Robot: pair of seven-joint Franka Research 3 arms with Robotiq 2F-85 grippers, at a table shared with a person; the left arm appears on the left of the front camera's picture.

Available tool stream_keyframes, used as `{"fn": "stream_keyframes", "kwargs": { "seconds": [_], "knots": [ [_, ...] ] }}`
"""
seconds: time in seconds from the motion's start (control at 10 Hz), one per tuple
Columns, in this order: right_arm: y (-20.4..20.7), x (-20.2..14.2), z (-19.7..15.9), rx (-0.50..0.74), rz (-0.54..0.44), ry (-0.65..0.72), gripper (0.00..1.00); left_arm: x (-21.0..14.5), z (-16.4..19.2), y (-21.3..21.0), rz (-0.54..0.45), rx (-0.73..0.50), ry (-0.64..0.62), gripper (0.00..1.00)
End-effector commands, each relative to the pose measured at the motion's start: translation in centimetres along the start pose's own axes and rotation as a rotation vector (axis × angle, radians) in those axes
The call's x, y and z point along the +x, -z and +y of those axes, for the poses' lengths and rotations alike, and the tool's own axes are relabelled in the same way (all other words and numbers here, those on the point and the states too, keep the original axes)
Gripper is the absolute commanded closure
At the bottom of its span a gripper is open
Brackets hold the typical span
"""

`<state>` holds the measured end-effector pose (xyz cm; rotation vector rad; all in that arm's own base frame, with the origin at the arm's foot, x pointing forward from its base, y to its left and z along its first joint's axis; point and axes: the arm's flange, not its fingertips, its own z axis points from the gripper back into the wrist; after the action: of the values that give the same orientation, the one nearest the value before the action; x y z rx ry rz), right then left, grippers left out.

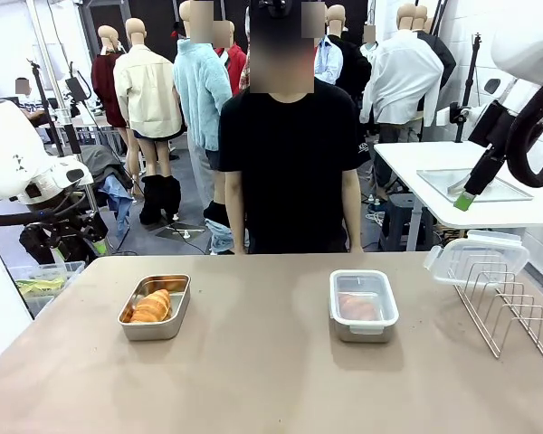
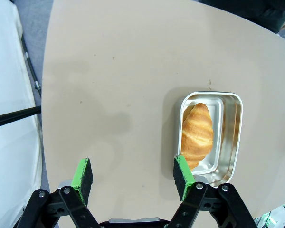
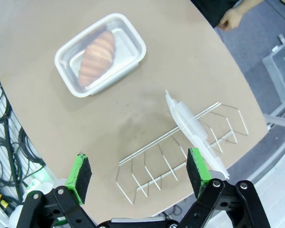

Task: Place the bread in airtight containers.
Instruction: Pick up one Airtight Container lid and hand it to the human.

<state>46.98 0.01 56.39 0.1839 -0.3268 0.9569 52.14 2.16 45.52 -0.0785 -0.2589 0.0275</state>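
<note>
An open steel airtight container (image 1: 154, 308) on the table's left holds one golden croissant (image 1: 151, 306). My left gripper (image 2: 133, 176) hangs open high above the table, with that tin (image 2: 228, 137) and its bread (image 2: 197, 135) just off to one side of its fingers. A second container (image 1: 364, 305), right of centre, has a clear lid on and a croissant (image 1: 357, 307) inside. My right gripper (image 3: 139, 170) is open and empty, raised at the right (image 1: 466, 199) above the wire rack (image 3: 180, 156). From there I see the lidded tin (image 3: 100, 54) farther off.
A spare clear lid (image 1: 475, 258) leans in the wire rack (image 1: 507, 312) at the table's right edge. A person (image 1: 290, 163) stands at the far side, hands down. A white side table (image 1: 471, 194) stands behind my right arm.
</note>
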Motion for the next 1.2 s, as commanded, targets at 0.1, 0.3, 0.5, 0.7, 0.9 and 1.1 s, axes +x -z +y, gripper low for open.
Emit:
{"fn": "stream_keyframes", "kwargs": {
  "seconds": [0.1,0.3,0.5,0.7,0.9,1.1],
  "knots": [
    [-0.1,0.1,0.0,-0.006,0.003,0.001,0.00,0.0,0.1,-0.2,-0.004,0.002,-0.001,0.12],
    [-0.1,0.1,0.0,-0.006,0.003,0.001,0.00,0.0,0.1,-0.2,-0.004,0.002,-0.001,0.12],
    [0.0,-0.1,-0.1,-0.030,0.055,-0.126,0.00,0.0,0.1,-0.2,-0.004,0.002,-0.001,0.12],
    [1.1,-0.4,-2.0,-0.090,0.218,-0.406,0.00,0.0,0.1,-0.2,-0.004,0.002,-0.001,0.12],
    [2.9,-0.3,-4.8,-0.091,0.311,-0.543,0.00,0.0,0.1,-0.2,-0.004,0.002,-0.001,0.12],
    [5.3,-0.4,-7.3,-0.039,0.329,-0.581,0.00,0.0,0.1,-0.2,-0.004,0.002,-0.001,0.12]
  ]
}}
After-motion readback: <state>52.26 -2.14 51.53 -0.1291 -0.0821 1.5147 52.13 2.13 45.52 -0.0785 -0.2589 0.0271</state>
